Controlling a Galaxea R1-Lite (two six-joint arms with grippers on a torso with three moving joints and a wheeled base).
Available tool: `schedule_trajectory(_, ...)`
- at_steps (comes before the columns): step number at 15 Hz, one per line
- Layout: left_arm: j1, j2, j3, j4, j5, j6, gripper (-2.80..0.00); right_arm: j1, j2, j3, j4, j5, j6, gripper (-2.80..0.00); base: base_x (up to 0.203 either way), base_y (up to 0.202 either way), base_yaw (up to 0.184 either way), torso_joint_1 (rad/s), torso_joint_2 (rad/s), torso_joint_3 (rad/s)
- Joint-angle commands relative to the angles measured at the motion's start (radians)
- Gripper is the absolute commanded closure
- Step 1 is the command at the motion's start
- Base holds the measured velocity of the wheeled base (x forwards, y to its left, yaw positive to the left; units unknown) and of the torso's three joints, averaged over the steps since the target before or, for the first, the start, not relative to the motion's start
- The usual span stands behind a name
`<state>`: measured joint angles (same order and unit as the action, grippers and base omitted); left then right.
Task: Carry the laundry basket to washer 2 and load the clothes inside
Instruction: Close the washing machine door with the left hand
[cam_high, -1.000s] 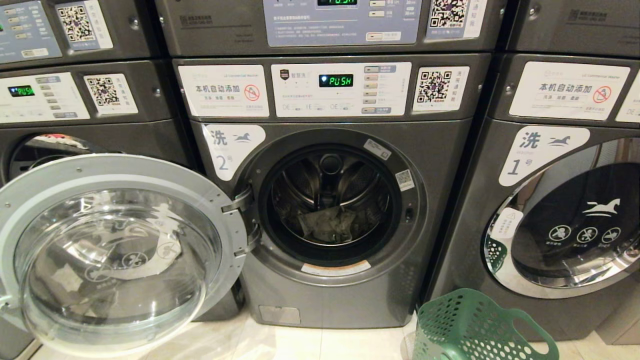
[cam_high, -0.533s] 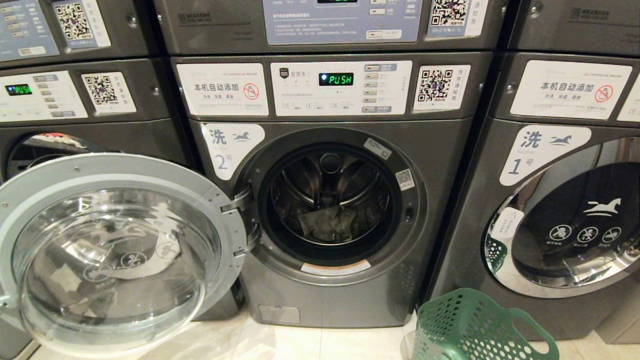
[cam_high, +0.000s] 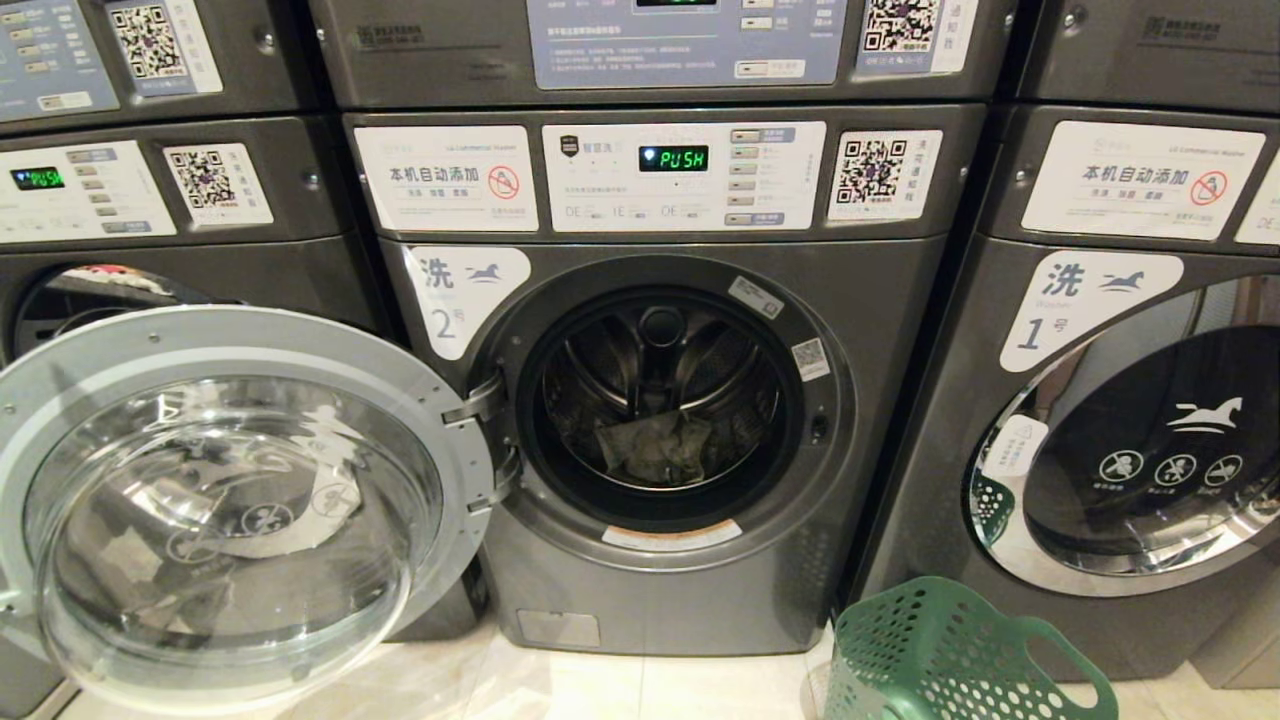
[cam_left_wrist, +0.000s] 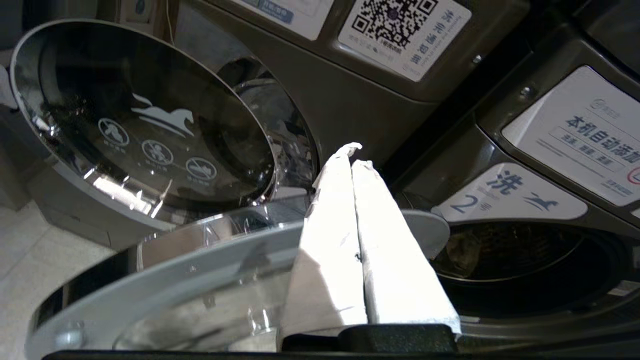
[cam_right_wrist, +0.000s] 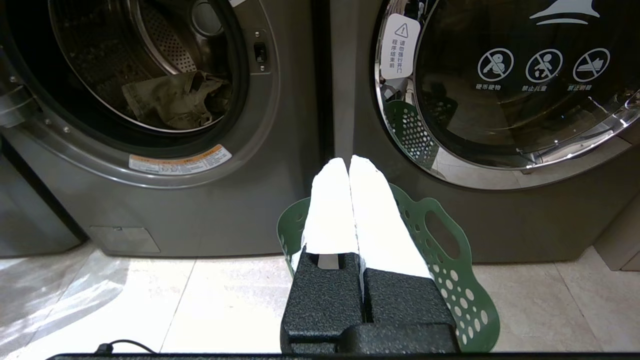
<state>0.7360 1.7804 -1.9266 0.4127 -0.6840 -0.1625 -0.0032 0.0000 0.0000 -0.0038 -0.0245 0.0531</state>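
Indoor lighting is even and moderately bright. Glare washes out the white fingers (cam_right_wrist: 350, 200) in the right wrist view. Reflections streak the open glass door (cam_high: 230, 510). Focus is sharp throughout.

Premises: a laundry room lined with dark grey front-loading machines, stacked in 2 tiers. The upper tier (cam_high: 660, 50) shows only its lower edge, with pale control panels and QR stickers. Washer 1 (cam_high: 1130, 420) stands on the right, door shut, its dark glass reflecting the room. A third machine (cam_high: 150, 200) stands on the left, its green display lit. The floor (cam_high: 560, 685) is pale glossy tile with grout lines; it carries bright glare. A black cable (cam_right_wrist: 120, 345) lies on the near tile.
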Motion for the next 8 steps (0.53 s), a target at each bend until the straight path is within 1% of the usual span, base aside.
schedule_trajectory(1, -0.009, 0.076, 0.0, -0.056, -0.008, -0.002, 0.0, 0.0, 0.002, 0.0, -0.001, 0.0, 0.001, 0.0, 0.0, 0.0, 0.0, 0.0, 0.0, 0.0)
schedule_trajectory(3, -0.023, 0.142, 0.0, -0.187, -0.009, -0.009, 0.0, 0.0, 0.002, 0.0, -0.001, 0.0, 0.001, 0.0, 0.0, 0.0, 0.0, 0.0, 0.0, 0.0)
schedule_trajectory(4, -0.03, 0.168, 0.0, -0.236, -0.009, -0.025, 0.0, 0.0, 0.002, 0.0, -0.001, 0.0, 0.001, 0.0, 0.0, 0.0, 0.0, 0.0, 0.0, 0.0)
schedule_trajectory(5, -0.033, 0.196, 0.0, -0.275, -0.009, -0.043, 0.0, 0.0, 0.002, 0.0, -0.001, 0.0, 0.0, 0.0, 0.0, 0.0, 0.0, 0.0, 0.0, 0.0)
schedule_trajectory(8, -0.035, 0.277, 0.0, -0.374, -0.009, -0.049, 0.0, 0.0, 0.002, 0.0, -0.001, 0.0, -0.001, 0.0, 0.0, 0.0, 0.0, 0.0, 0.0, 0.0)
